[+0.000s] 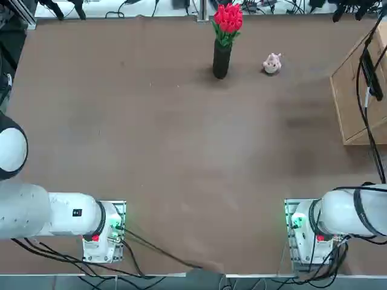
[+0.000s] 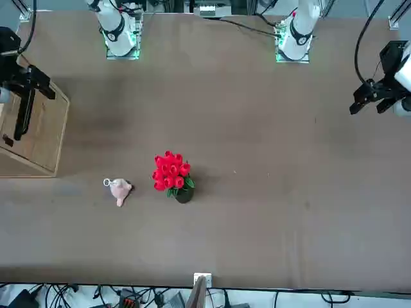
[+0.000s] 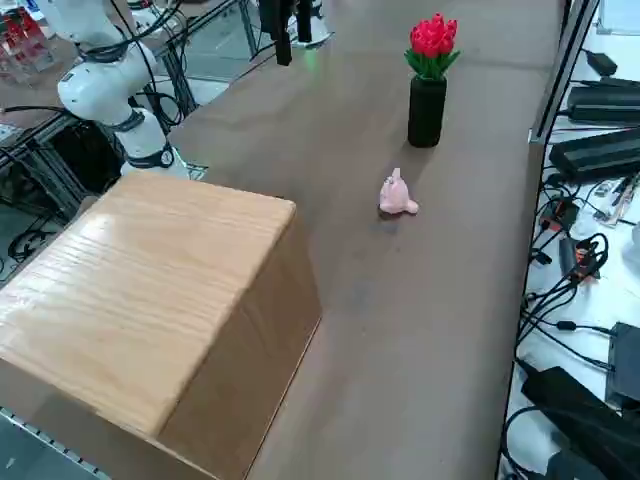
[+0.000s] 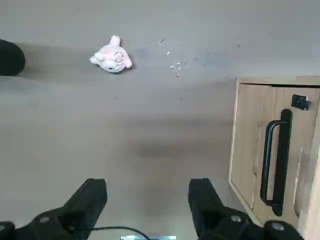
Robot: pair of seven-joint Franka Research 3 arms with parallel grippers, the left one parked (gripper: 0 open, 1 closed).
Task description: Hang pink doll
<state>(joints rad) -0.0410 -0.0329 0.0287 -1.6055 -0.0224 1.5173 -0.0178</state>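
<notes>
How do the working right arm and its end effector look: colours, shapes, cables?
The right arm has rounded white segments, black cables along it, and a base lit green. Its end effector has two blocky black fingers, seen from the wrist camera.

Top view: overhead, looked down along the robot's way, bases at bottom. Front view: across the surface, faced the robot. Right side view: raised, diagonal, near the box. Wrist view: high above the surface, over its own hand. All four shared the doll; three also showed the flowers.
</notes>
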